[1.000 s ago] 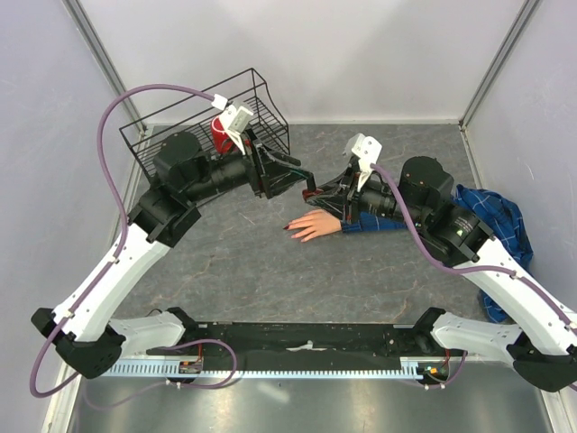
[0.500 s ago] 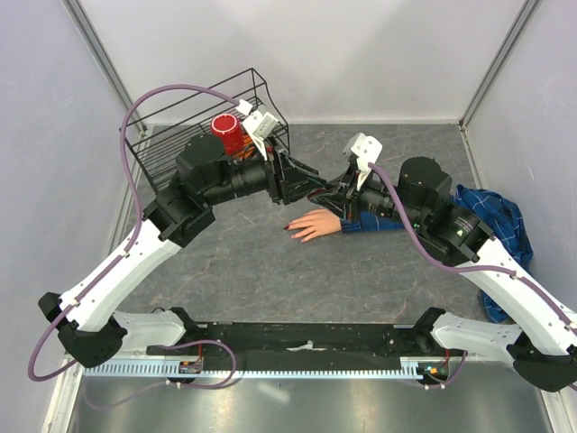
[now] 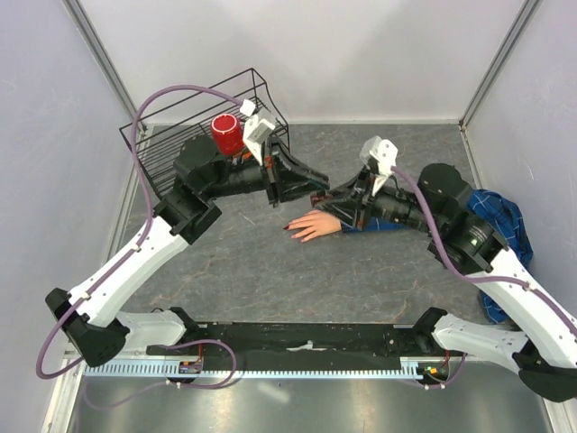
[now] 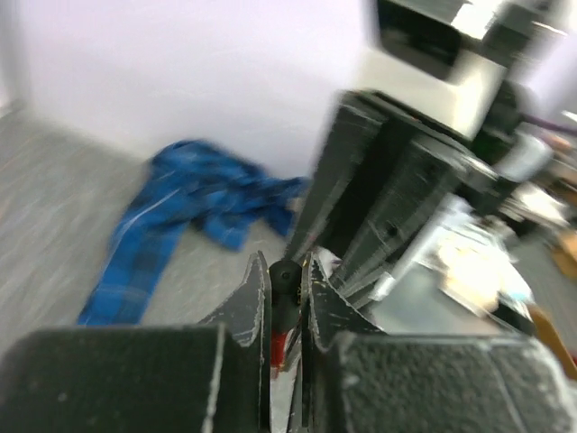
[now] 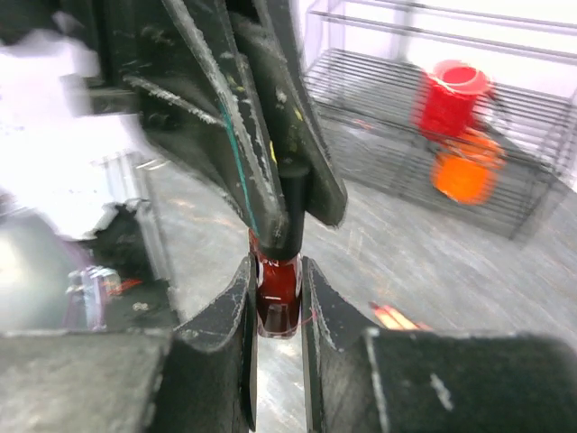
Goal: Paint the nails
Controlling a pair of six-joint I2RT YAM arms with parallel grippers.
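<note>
Two grippers meeting on a polish bottle above the fake hand

The peach fake hand [image 3: 317, 224] is lying near the middle of the table [image 3: 270, 271], its fingertips pointing toward the left edge, and only one nail is showing dark at those tips. Just beyond and above it, the right gripper [image 5: 275, 271] is holding a small dark red polish bottle [image 5: 277, 302] between narrow fingers [image 5: 225, 316]. The left gripper [image 4: 286, 271] is pinching the bottle's black cap [image 5: 290, 212], its own fingers [image 4: 245, 311] drawn close. A blue plaid cloth [image 3: 500, 216] is lying at the right edge. A wire basket [image 3: 158, 149] is sitting in the far left corner, holding a red cup [image 3: 226, 133].
</note>
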